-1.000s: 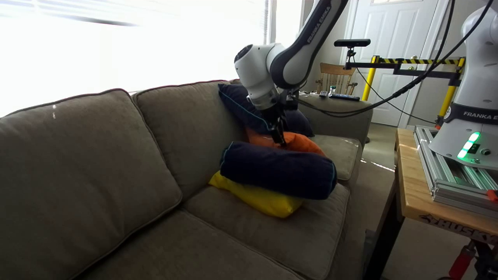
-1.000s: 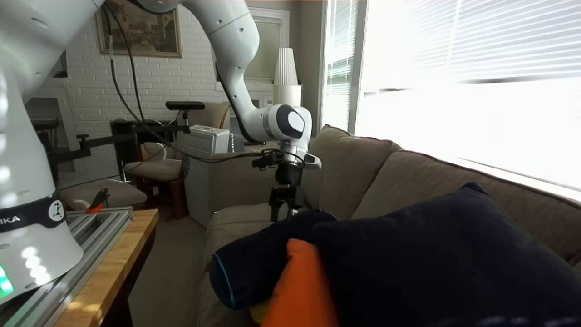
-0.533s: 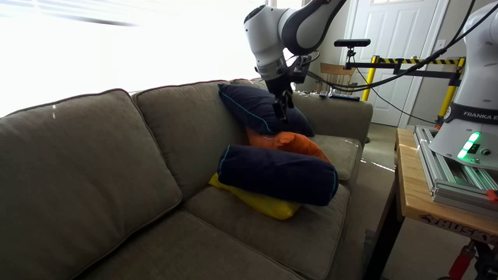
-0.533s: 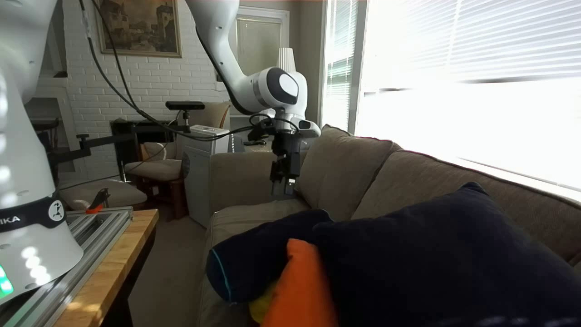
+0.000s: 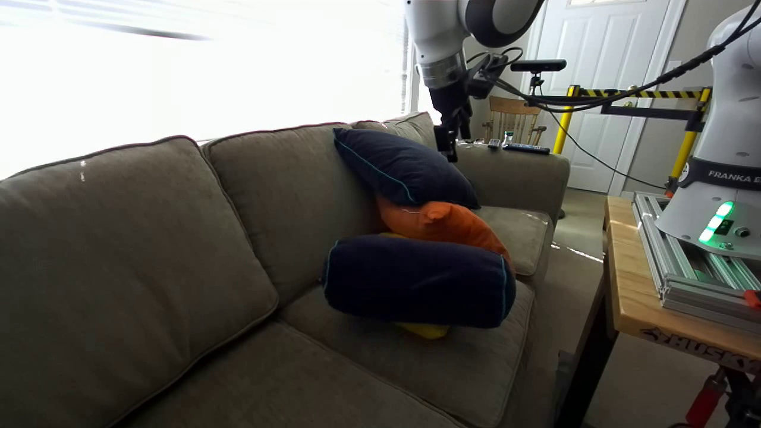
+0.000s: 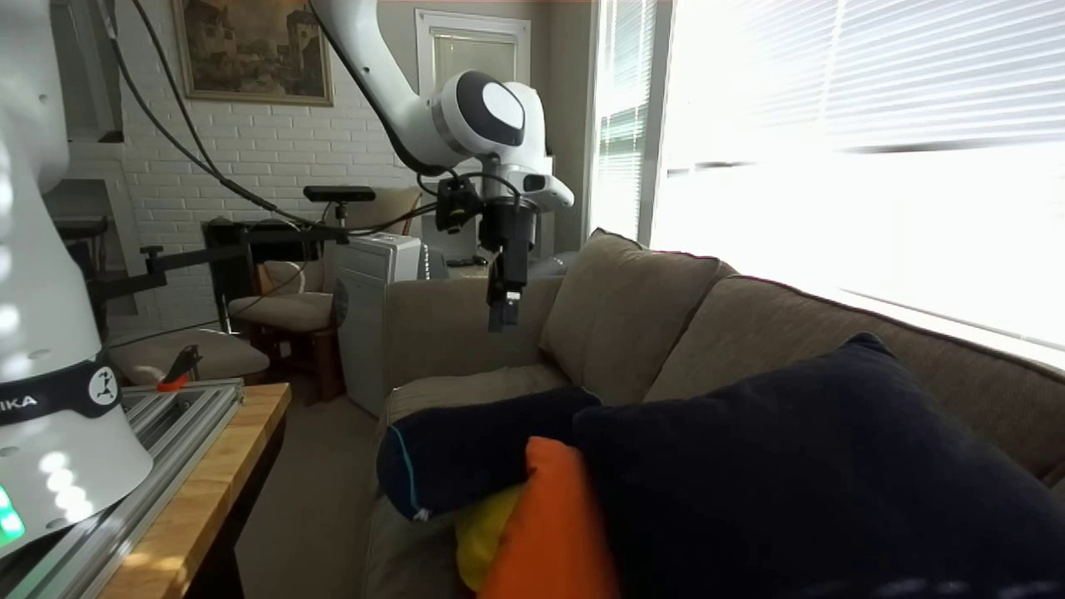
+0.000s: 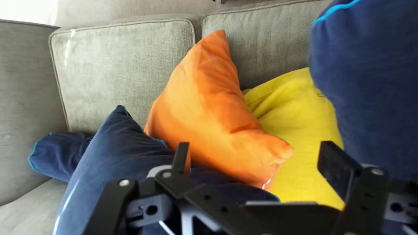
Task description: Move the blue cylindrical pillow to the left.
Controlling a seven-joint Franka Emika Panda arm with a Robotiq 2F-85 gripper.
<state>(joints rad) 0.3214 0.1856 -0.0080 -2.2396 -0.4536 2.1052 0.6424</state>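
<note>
At the left of an exterior view, the grey-brown fabric sofa (image 5: pixel 119 255) is unchanged. Next, the dark navy tube-shaped fabric bolster (image 5: pixel 416 282) lies across the soft yellow fabric pillow (image 5: pixel 423 330) on the seat. Over the last second it has shifted toward the near side of that view, so that just a corner of yellow shows in front and a sliver behind. The flat squarish navy cushion with light-blue piping (image 5: pixel 410 169) has stayed put; more of the bright orange fabric pillow (image 5: pixel 461 229) shows below it. Farther right, the tool (image 7: pixel 258 160), earlier at the bolster's upper edge, now hangs higher, well apart from it; the wrist view shows its black fingers (image 7: pixel 338 169) spread wide. At far right, the wooden-topped desk (image 5: pixel 630 285) is as before.
</note>
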